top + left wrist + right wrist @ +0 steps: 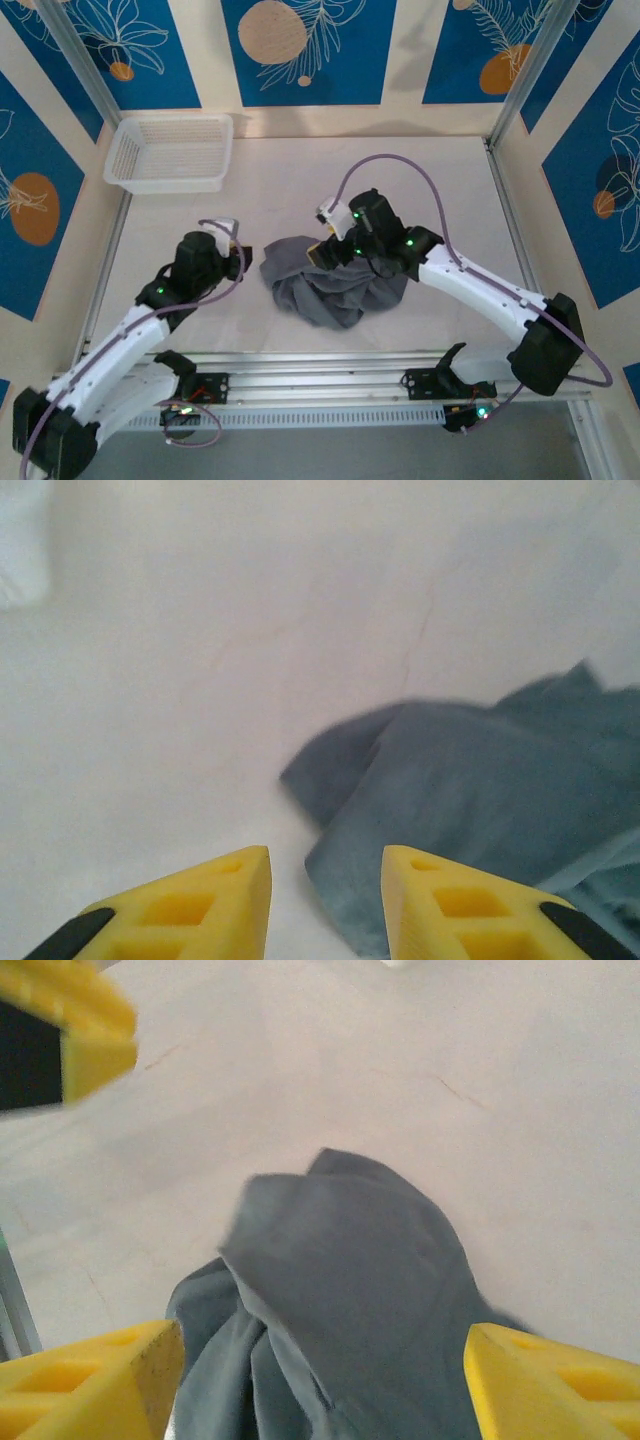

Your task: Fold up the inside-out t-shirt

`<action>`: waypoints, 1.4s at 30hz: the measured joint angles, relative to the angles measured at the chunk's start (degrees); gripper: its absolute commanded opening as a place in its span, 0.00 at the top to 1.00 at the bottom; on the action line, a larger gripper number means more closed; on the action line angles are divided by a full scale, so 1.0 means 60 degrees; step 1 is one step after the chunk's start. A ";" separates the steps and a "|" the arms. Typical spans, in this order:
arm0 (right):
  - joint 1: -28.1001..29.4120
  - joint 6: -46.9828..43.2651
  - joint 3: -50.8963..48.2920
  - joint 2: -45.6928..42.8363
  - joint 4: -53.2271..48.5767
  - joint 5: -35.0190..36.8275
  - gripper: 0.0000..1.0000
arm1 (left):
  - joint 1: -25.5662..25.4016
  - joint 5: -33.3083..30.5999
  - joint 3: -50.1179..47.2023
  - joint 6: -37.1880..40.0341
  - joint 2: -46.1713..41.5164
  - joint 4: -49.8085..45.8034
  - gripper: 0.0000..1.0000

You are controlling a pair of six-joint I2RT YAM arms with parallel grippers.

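I find the dark grey soft-fabric t-shirt crumpled at the middle of the pale table. The left gripper is part open and empty beside its edge. The right gripper is wide open over the heap (nothing held). I would pinch one layer only, then spread.

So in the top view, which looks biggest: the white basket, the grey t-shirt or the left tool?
Grey t-shirt and white mesh basket: too alike to rank; the shirt is crumpled and partly covered.
Left tool: clearly smallest.
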 measured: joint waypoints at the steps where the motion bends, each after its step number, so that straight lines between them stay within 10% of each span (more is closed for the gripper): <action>1: 0.0160 -0.0565 0.0229 0.0291 -0.0011 -0.0106 0.27 | 0.0000 -0.0025 0.0000 0.0000 -0.0386 0.0022 0.64; 18: 0.1953 -0.6273 0.7377 0.7941 -0.4237 0.0302 0.57 | 0.0000 -0.1555 0.0831 -0.1107 -0.3595 -0.2747 0.58; 42: 0.2226 -0.6940 0.8619 0.9286 -0.6222 0.1111 0.49 | 0.0000 -0.1519 0.0831 -0.1359 -0.3595 -0.3115 0.57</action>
